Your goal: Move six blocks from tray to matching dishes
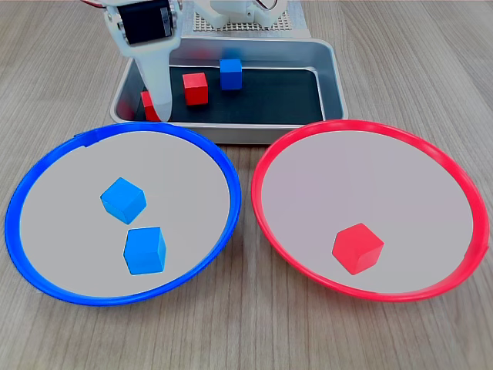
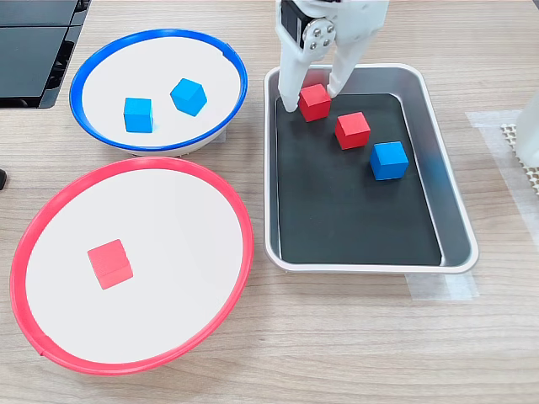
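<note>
Wood-grain table (image 2: 354, 337); clear tape (image 2: 442, 288); white mesh (image 1: 254, 25)

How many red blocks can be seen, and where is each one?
3. One red block lies in the red dish. Two are in the tray: one between the open fingers of the gripper, one beside it. None seems hidden.

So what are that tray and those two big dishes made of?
The tray looks like brushed metal: silvery walls with a soft sheen, around a dark matte bottom that may be a liner. The blue-rimmed dish and the red-rimmed dish look like smooth plastic with glossy coloured rims and pale centres, though glazed ceramic can't be ruled out.
</note>
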